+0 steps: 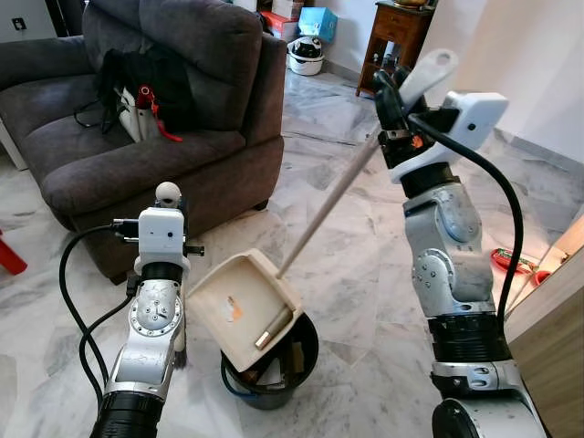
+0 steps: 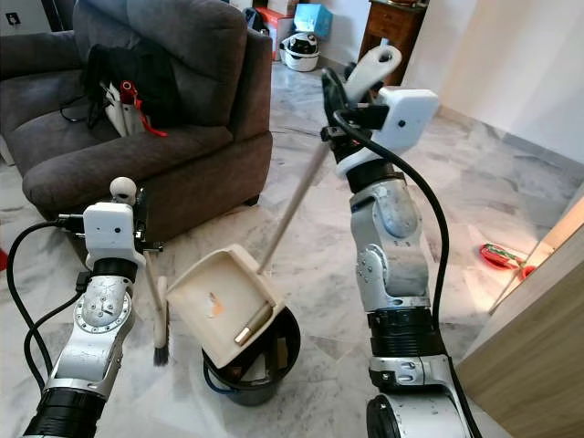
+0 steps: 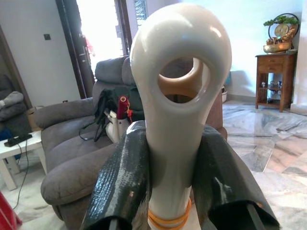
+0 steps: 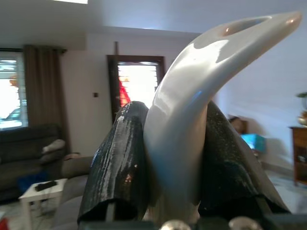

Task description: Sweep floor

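The right gripper (image 1: 394, 102) clenches the dustpan (image 1: 243, 304) handle, tipping the pan over the bin (image 1: 297, 363). The left gripper (image 3: 172, 177) grips the broom (image 2: 159, 310). Emptying looks nearly done; debris clings inside.

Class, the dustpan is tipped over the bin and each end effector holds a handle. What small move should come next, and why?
Probably raise the right end effector a little to tilt the dustpan steeper. It hangs over the dark bin, yet a tube-shaped scrap and orange bits still lie inside. The left end effector can hold the broom beside the bin.
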### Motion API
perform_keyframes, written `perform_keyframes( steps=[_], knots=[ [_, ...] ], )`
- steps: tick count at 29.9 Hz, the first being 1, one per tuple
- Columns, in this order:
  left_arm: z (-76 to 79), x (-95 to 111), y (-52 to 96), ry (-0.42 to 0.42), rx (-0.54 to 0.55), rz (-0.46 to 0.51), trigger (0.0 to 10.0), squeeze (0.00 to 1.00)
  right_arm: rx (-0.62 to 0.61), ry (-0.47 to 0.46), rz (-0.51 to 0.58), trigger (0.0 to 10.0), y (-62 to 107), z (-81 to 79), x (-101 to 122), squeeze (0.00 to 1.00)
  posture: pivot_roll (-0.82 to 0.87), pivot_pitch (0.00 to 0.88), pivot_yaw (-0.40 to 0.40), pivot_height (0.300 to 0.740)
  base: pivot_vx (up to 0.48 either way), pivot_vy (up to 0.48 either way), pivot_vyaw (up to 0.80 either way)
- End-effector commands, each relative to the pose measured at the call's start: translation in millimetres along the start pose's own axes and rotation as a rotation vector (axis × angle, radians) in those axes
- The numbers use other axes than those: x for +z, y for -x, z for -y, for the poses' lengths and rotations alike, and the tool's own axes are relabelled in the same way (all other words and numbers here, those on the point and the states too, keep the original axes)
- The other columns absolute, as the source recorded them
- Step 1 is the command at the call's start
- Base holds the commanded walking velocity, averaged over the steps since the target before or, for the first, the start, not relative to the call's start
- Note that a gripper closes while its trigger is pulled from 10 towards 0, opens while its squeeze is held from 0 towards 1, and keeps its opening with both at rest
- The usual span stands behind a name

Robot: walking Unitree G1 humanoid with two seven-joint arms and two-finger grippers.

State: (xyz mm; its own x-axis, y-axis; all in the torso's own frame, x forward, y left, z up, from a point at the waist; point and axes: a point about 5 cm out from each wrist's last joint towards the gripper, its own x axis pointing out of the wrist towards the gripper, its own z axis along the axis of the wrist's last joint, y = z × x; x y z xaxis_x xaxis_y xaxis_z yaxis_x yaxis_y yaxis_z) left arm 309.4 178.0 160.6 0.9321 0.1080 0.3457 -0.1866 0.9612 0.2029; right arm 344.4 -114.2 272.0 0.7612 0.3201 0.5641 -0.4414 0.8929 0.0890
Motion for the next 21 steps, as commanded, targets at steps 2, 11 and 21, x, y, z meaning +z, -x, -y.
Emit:
perform_keyframes(
  steps=[2, 11, 21],
  knots=[
    [1.7, 15.0, -2.4, 0.003, -0.009, 0.075, 10.0, 0.0, 0.09, 0.019, 0.098, 10.0, -6.4, -13.2, 15.6, 0.0, 0.09, 0.0, -0.1, 0.74, 0.0, 0.0, 0.0],
    [2.4, 14.7, -1.5, 0.008, -0.01, 0.075, 10.0, 0.0, 0.185, 0.013, 0.103, 10.0, -3.0, -33.3, 10.1, 0.0, 0.09, 0.0, -0.101, 0.74, 0.0, 0.0, 0.0],
    [2.6, 14.4, -0.7, 0.005, -0.008, 0.077, 10.0, 0.0, 0.279, 0.053, 0.167, 10.0, -0.3, -53.9, 13.5, 0.0, 0.1, 0.0, -0.105, 0.74, 0.0, 0.0, 0.0]
  ],
)
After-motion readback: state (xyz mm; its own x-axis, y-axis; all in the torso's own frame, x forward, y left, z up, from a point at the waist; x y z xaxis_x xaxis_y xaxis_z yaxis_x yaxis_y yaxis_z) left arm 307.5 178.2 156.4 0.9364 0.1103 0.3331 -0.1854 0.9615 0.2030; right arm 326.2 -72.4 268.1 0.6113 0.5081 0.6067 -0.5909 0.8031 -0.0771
